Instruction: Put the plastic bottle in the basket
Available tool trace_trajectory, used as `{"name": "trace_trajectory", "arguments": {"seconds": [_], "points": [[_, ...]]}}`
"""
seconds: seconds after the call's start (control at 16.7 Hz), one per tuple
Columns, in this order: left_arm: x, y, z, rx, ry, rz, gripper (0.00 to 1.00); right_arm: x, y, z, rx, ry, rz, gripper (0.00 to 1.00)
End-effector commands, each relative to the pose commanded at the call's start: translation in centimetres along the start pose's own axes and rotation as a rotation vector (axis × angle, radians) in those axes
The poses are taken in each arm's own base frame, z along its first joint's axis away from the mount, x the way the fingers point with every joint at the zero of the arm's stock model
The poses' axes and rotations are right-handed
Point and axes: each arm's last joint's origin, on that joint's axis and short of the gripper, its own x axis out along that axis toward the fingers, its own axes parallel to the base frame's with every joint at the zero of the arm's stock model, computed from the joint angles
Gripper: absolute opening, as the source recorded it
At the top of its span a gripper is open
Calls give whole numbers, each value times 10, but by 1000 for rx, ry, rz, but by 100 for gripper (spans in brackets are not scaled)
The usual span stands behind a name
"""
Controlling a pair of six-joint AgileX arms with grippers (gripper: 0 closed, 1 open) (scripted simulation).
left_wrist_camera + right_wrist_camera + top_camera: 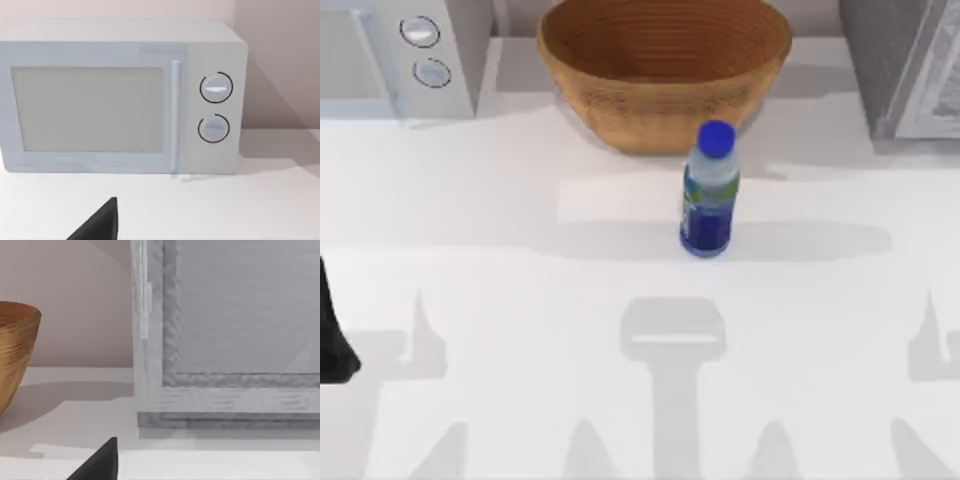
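The plastic bottle stands upright near the middle of the table, with a blue cap, a blue-and-green label and a dark blue lower half. Just behind it, at the back centre, sits the wide tan wicker basket; its rim and wall also appear in the right wrist view. The two stand close together, and I cannot tell if they touch. A dark part of my left arm sits at the table's left edge, far from the bottle. A dark piece of my left gripper faces the microwave. A dark piece of my right gripper is low over the table near the grey unit.
A white microwave with two dials stands at the back left, and it is seen front-on in the left wrist view. A grey boxy unit stands at the back right. The white table spreads open in front of the bottle.
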Motion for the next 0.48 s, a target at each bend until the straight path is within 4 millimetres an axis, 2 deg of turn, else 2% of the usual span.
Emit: {"name": "trace_trajectory", "arguments": {"seconds": [0.24, 0.48], "points": [[1, -1, 5, -2, -12, -18, 100, 0, 0, 0, 0, 0, 0, 100], [11, -9, 29, -12, -52, -102, 100, 0, 0, 0, 0, 0, 0, 100]]}}
